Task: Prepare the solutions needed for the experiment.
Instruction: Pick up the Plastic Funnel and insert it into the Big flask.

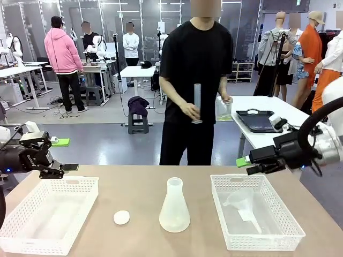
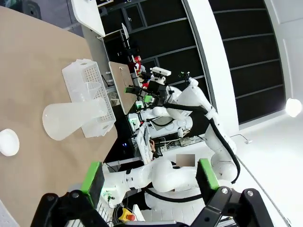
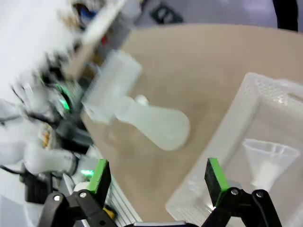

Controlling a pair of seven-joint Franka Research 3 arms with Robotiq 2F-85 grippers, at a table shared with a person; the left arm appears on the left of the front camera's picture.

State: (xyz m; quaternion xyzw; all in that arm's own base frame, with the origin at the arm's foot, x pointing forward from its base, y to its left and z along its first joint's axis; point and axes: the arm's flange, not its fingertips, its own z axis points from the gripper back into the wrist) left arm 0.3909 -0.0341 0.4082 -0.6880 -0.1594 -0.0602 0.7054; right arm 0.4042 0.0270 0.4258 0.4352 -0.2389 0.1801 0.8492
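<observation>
left gripper (image 1: 68,168) — jaws apart, level | right gripper (image 1: 247,164) — jaws apart, perhaps over basket (image 1: 257,248)

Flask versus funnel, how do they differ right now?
The flask stands upright on the bare table; the funnel lies tipped over inside the right basket. The flask widens toward its base; the funnel flares to a wide mouth with a thin stem. Both are translucent whitish plastic.

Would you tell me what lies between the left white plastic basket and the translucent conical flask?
In the front view, a small white round cap lies there on the tan table.
</observation>
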